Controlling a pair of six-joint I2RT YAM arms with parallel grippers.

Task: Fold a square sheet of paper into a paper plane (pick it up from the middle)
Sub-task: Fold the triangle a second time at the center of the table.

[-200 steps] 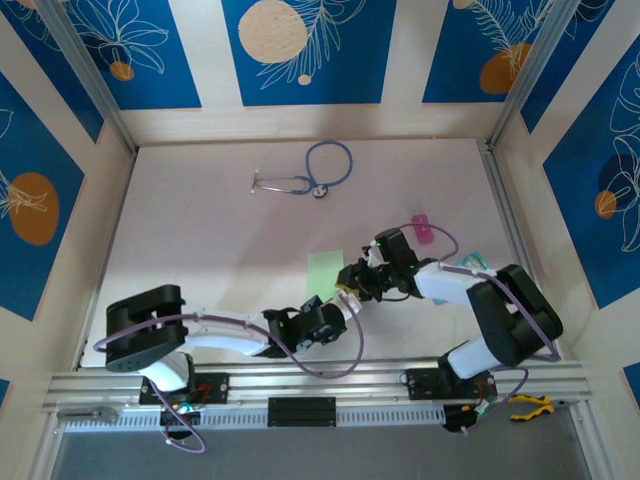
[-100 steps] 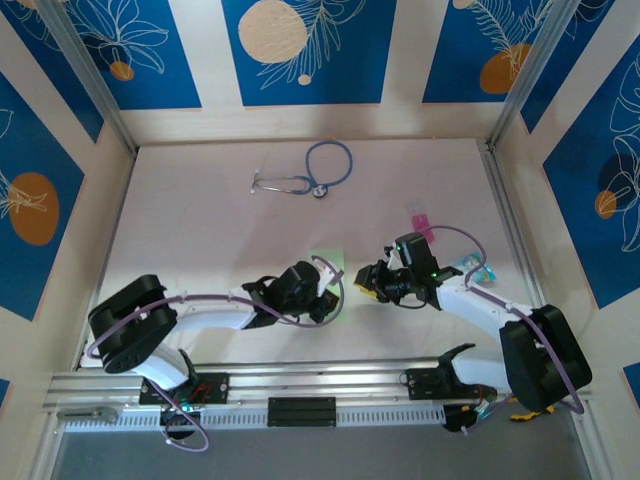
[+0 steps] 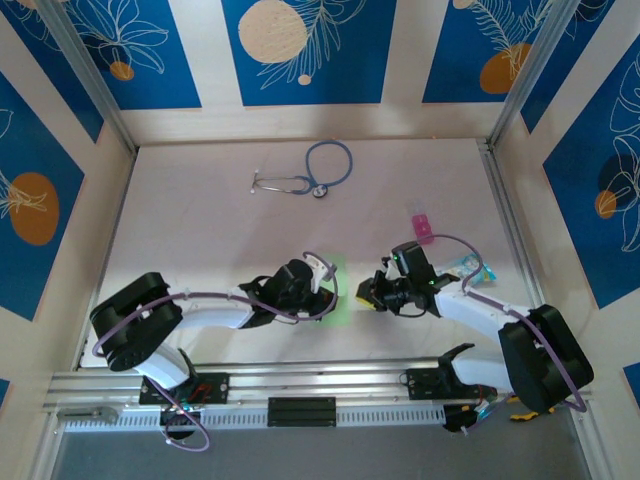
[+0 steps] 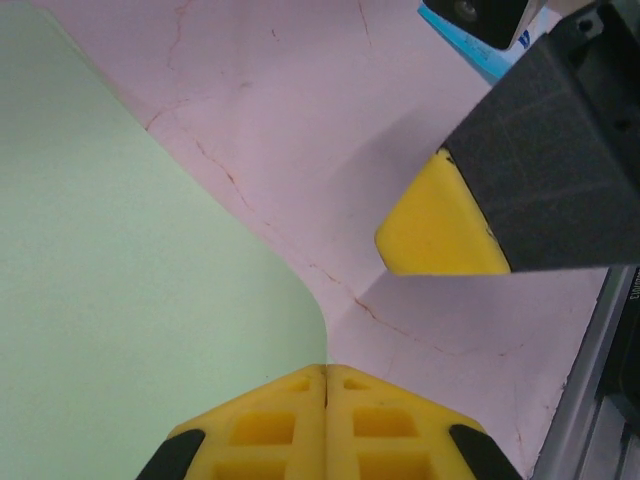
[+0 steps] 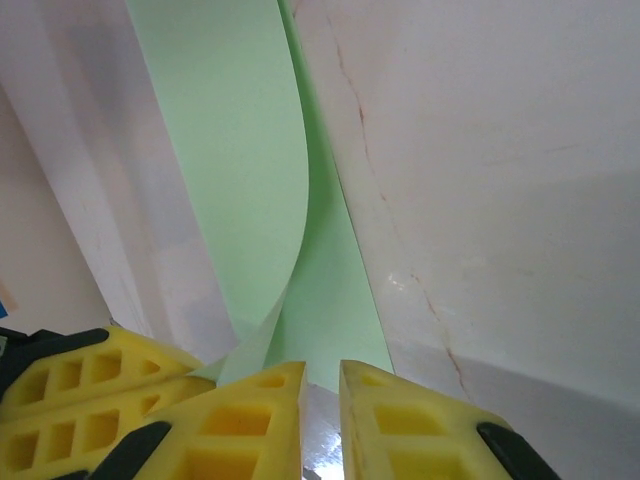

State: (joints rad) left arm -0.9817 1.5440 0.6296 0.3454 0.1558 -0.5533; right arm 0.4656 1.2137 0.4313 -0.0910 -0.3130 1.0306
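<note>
While you watch the worktop (image 3: 200, 240), both arms have swung in over its near middle. The left arm (image 3: 220, 310) now reaches across the square sheet of paper (image 4: 130, 300), which both grippers had already reached 1 second ago. The sheet sits between the 2 wrists, with 1 flap curling up. Your left gripper (image 4: 326, 372) has its jaws shut tight at the sheet's corner, likely pinning it. Your right gripper (image 5: 320, 368) has narrowed its jaws to a slit just right of the sheet and isn't clamped yet. That looks like a fold starting.
</note>
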